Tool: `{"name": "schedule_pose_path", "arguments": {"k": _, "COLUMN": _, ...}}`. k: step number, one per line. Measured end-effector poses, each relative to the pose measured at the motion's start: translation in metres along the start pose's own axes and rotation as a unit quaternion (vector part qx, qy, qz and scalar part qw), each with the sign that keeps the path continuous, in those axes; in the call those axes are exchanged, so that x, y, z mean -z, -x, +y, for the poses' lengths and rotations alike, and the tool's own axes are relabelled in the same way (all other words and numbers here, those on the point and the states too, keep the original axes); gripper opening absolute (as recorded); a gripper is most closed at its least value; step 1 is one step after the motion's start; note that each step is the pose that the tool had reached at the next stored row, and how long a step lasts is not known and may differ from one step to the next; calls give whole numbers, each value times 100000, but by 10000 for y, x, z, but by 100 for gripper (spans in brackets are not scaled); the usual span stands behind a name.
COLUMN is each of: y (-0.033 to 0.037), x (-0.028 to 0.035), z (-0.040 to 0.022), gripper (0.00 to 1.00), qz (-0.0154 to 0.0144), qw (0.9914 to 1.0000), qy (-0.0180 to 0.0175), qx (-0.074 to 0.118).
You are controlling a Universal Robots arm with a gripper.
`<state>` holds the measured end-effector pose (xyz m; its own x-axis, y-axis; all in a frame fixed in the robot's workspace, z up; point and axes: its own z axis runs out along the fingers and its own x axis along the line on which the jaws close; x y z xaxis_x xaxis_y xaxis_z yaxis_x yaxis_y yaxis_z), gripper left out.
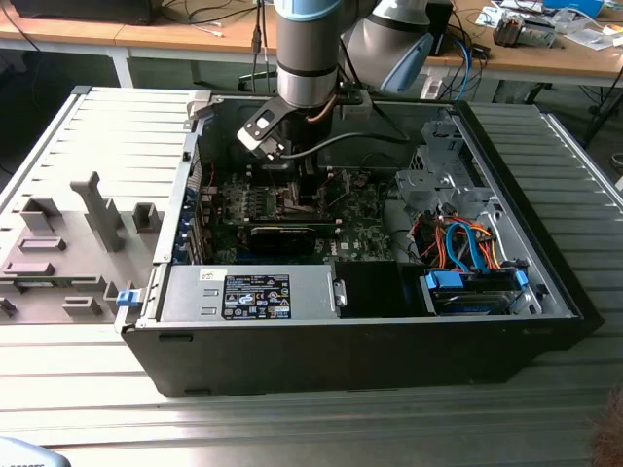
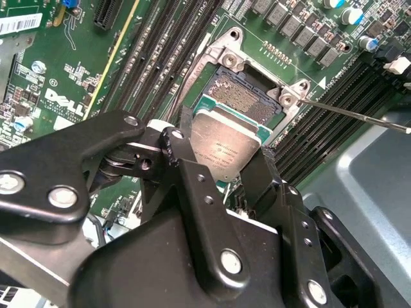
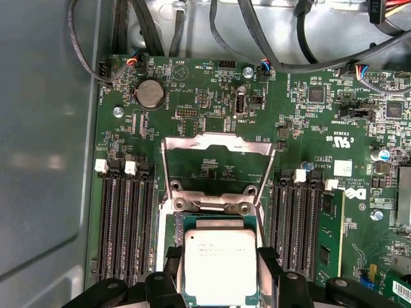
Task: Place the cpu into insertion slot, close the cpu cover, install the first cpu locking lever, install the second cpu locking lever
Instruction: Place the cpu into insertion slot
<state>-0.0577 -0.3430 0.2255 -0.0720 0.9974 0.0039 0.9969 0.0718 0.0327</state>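
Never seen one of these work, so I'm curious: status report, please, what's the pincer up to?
Status: pincer shut on cpu; cpu over insertion slot, part of slot uncovered; cpu cover swung open, nothing blocking.

cpu (image 3: 219, 266) over insertion slot (image 2: 247, 102) | cpu cover (image 3: 218, 142) beside insertion slot

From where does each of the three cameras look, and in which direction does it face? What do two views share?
Exterior view: off the arm, above the open case, looking down into it; the arm reaches in.
Second wrist view: on the wrist, looking slantwise past the fingers at the cpu and slot.
First wrist view: on the wrist, looking straight down at the motherboard and open cover; the fingers show.
Both wrist views share the cpu, held between the fingers.
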Motion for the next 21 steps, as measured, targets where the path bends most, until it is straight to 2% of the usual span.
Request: {"name": "schedule_pose_path", "arguments": {"k": 21, "y": -2, "x": -22, "z": -20, "gripper": 55, "qz": 4, "qw": 100000, "qy": 3, "qx": 0}}
